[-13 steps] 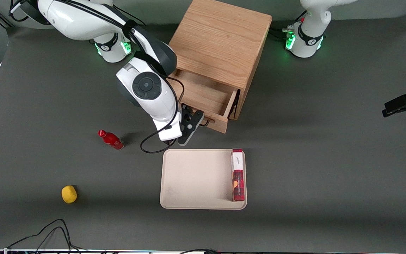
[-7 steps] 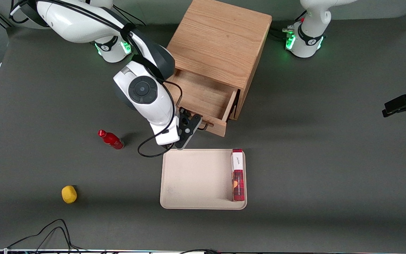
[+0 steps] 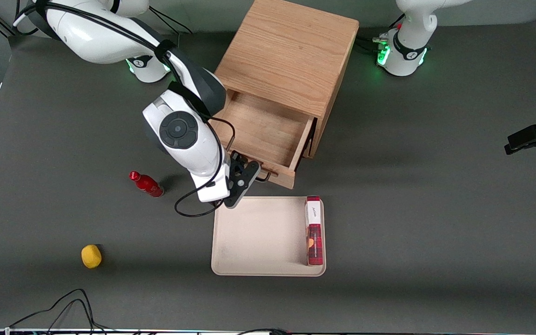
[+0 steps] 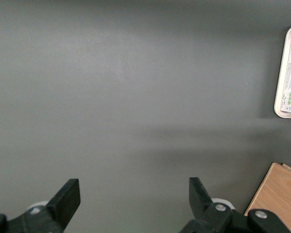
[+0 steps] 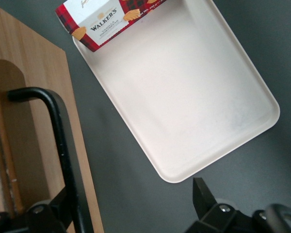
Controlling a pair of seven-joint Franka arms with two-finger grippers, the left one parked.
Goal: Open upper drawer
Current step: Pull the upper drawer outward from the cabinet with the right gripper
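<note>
The upper drawer stands pulled well out of the oak cabinet, and its shallow wooden inside holds nothing. My right gripper sits at the drawer front, just above the tray's corner. Its fingers are open, spread wide. The black wire handle runs right along one finger; the other finger hangs over the dark table. Nothing is clamped between them. In the wrist view the gripper looks down past the drawer front onto the tray.
A beige tray lies just nearer the front camera than the drawer, with a red shortbread box along one side. A red bottle and a yellow ball lie toward the working arm's end.
The drawer has slid farther out toward the front camera. My gripper moved with its handle, closer to the tray's corner.
</note>
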